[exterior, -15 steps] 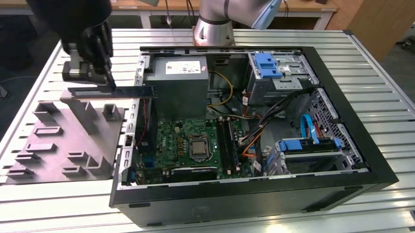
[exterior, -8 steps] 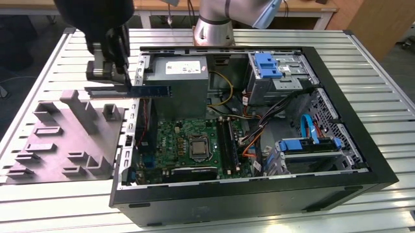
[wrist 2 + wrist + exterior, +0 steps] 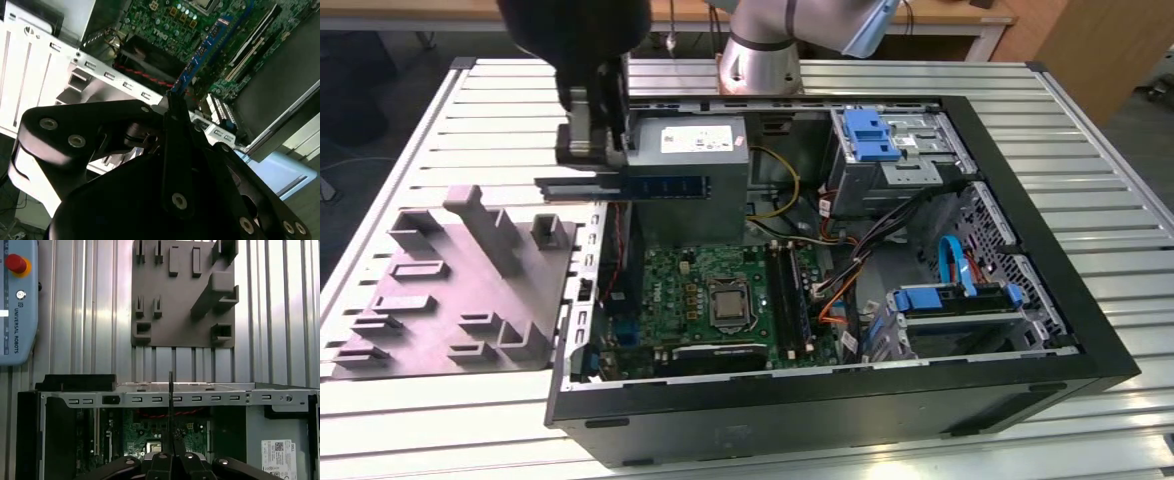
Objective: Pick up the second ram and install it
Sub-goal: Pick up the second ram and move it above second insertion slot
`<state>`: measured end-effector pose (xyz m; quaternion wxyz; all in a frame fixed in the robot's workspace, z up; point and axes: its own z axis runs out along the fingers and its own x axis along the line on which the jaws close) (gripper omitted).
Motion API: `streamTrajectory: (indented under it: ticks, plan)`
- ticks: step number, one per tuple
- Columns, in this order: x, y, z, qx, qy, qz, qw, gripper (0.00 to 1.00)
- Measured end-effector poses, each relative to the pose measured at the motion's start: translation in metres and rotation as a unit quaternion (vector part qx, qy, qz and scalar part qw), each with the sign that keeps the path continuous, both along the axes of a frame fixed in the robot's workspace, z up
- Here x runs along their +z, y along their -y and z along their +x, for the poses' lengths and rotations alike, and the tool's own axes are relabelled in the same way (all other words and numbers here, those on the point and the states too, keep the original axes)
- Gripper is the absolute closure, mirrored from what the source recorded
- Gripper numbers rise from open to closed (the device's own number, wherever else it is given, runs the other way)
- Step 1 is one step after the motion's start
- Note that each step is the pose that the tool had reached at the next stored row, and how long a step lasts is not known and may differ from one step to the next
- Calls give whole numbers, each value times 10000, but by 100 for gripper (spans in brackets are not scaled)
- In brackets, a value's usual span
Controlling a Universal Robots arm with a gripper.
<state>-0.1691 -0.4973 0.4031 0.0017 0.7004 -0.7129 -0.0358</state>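
Note:
My gripper [image 3: 596,172] is shut on the second ram [image 3: 624,187], a long thin stick with a blue label. It hangs level in the air above the open computer case [image 3: 1067,300], over the case wall on the exterior view's left and beside the power supply [image 3: 687,150]. The second wrist view shows the second ram [image 3: 200,52] sticking out edge-on from my gripper [image 3: 172,102] over the green motherboard [image 3: 165,20]. In the first wrist view the second ram [image 3: 171,400] is a thin dark line above my gripper [image 3: 171,442]. The motherboard [image 3: 707,300] lies well below, with its long dark slots [image 3: 781,290] beside the processor socket.
A grey moulded fixture plate [image 3: 454,290] lies on the slatted table at the exterior view's left of the case. Orange and blue cables [image 3: 834,290] and blue drive cages [image 3: 874,135] fill the case's other side. A teach pendant [image 3: 17,300] lies on the table.

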Motion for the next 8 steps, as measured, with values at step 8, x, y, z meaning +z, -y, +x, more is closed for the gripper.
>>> streamTrajectory:
  ticks: [8]
  plan:
    - [0,0,351,0,0,1,10000,88]
